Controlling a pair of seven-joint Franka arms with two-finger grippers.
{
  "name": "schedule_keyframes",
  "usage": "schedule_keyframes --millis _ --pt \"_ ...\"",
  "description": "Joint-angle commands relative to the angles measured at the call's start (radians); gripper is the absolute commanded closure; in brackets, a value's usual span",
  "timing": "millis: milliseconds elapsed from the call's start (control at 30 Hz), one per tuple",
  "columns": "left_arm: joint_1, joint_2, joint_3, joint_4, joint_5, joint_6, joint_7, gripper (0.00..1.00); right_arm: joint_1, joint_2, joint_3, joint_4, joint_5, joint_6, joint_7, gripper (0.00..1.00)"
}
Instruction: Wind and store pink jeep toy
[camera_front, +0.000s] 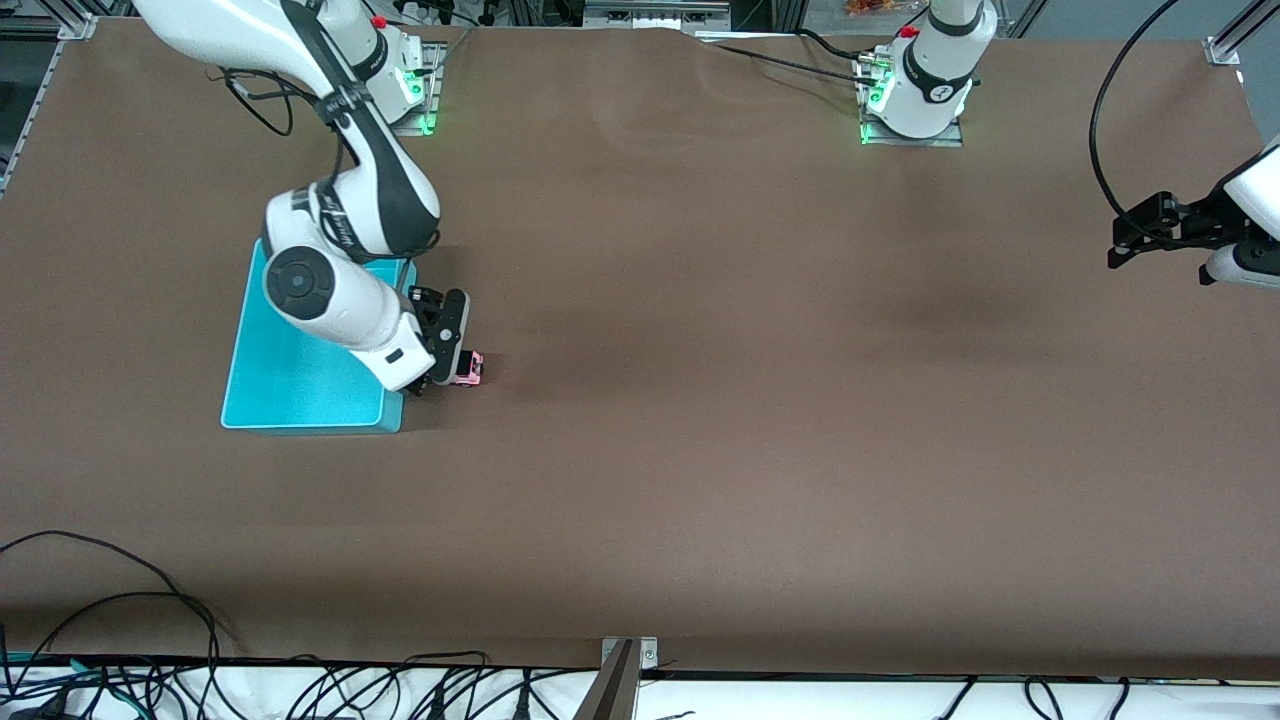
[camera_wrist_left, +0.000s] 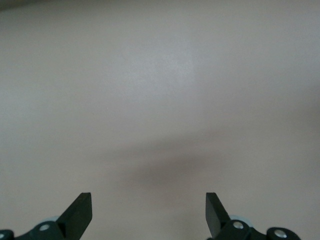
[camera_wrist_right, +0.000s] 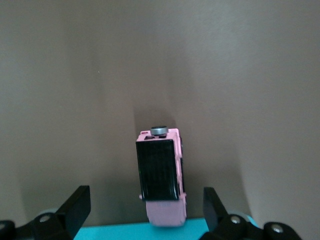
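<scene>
The pink jeep toy (camera_front: 468, 368) stands on the brown table, close beside the cyan bin (camera_front: 300, 375) on its side toward the left arm's end. In the right wrist view the jeep (camera_wrist_right: 161, 172) shows its black roof and a grey knob at one end. My right gripper (camera_front: 448, 376) is low over the jeep and open (camera_wrist_right: 146, 196). Its fingers (camera_wrist_right: 77, 202) stand wide apart on either side of the jeep without touching it. The bin's rim (camera_wrist_right: 125, 233) lies just under the gripper. My left gripper (camera_front: 1128, 248) waits at the left arm's end of the table, open and empty (camera_wrist_left: 148, 201).
The right arm's white elbow and forearm (camera_front: 330, 290) hang over the cyan bin. Loose black cables (camera_front: 150, 620) lie along the table's edge nearest the front camera. The arm bases (camera_front: 915, 100) stand along the edge farthest from it.
</scene>
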Motion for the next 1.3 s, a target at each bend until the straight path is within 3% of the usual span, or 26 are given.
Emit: schedule_keyframes --millis 0,167,334,401,634,768,835,1035,1269 --pt "0.008 -0.002 0.003 0.041 -0.014 -0.061 0.031 0.0 0.011 -0.015 -0.002 -0.114 -0.022 0.155 -0.042 0.0" --pt "0.007 -0.001 0.0 0.076 -0.011 -0.086 0.129 0.0 0.012 0.021 -0.002 -0.121 -0.036 0.205 -0.042 0.0" --pt "0.008 0.009 0.006 0.076 -0.025 -0.084 0.14 0.0 0.012 0.042 -0.005 -0.121 -0.103 0.222 -0.04 0.0" --pt "0.01 0.016 0.006 0.078 -0.032 -0.083 0.137 0.0 0.012 0.048 -0.005 -0.118 -0.112 0.224 -0.042 0.05" --pt "0.048 0.022 0.008 0.076 -0.097 -0.086 0.129 0.0 0.011 0.064 -0.005 -0.112 -0.12 0.248 -0.042 0.3" --pt "0.045 0.022 0.005 0.076 -0.095 -0.086 0.125 0.0 0.012 0.064 -0.005 -0.102 -0.14 0.247 -0.039 0.62" --pt "0.042 0.022 0.003 0.076 -0.092 -0.083 0.125 0.0 0.012 0.064 -0.005 -0.095 -0.146 0.244 -0.033 0.71" --pt "0.036 0.024 0.002 0.076 -0.092 -0.078 0.121 0.0 0.012 0.053 -0.002 -0.04 -0.146 0.181 -0.028 0.74" --pt "0.04 0.022 0.002 0.076 -0.12 -0.043 0.121 0.0 0.012 0.047 0.026 0.132 -0.131 -0.07 -0.013 0.74"
